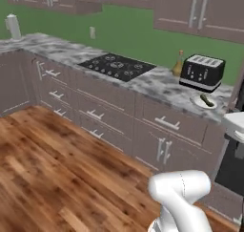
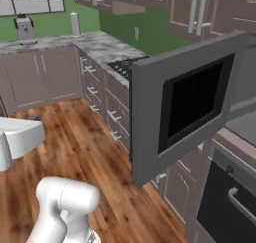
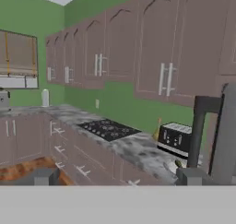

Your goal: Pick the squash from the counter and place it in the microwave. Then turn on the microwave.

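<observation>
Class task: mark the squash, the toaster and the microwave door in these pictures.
squash [image 1: 207, 100]: left base view, middle of its dark body.
toaster [image 1: 202, 72]: left base view, front face.
microwave door [image 2: 192, 102]: right base view, black glass pane.

A rendered home kitchen: marbled counter [image 1: 157, 85] across the middle of the left base view, mauve-brown cabinets [image 1: 100, 116] beneath, black cooktop [image 1: 116, 66] at centre, toaster [image 1: 202, 72] at right, green wall [image 1: 128, 33] behind, wood floor [image 1: 52, 174] lower left, microwave [image 2: 185, 104] door open.
</observation>
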Controlling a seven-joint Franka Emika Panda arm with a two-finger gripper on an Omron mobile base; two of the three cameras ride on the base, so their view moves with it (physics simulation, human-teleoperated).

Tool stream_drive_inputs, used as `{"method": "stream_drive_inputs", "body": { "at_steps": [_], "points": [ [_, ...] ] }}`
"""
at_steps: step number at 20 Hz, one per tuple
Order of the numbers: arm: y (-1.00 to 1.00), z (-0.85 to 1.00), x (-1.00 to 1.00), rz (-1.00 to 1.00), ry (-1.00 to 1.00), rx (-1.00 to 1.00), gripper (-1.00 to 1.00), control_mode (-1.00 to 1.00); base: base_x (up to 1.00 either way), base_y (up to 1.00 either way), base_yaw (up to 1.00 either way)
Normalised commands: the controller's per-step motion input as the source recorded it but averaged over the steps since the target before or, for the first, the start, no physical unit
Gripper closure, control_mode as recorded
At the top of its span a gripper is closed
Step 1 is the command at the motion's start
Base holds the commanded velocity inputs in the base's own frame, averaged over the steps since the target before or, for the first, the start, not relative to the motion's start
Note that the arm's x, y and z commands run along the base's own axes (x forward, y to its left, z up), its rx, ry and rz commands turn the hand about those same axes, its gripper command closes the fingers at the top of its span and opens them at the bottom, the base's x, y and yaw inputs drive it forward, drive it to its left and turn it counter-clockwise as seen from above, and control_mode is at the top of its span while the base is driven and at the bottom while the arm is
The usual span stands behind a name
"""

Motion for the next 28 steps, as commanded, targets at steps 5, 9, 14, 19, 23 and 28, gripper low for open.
{"method": "stream_drive_inputs", "body": {
  "at_steps": [5,9,14,19,23,28],
  "points": [
    [0.00,0.00,0.00,0.00,0.00,0.00,-1.00,1.00,0.00,0.00,0.74],
    [0.00,0.00,0.00,0.00,0.00,0.00,-1.00,1.00,0.00,0.00,0.71],
    [0.00,0.00,0.00,0.00,0.00,0.00,-1.00,1.00,0.22,0.03,0.41],
    [0.00,0.00,0.00,0.00,0.00,0.00,-1.00,1.00,0.84,0.00,0.04],
    [0.00,0.00,0.00,0.00,0.00,0.00,-1.00,1.00,0.97,0.00,0.00],
    [0.00,0.00,0.00,0.00,0.00,0.00,-1.00,1.00,0.93,0.00,0.00]
  ]
}}
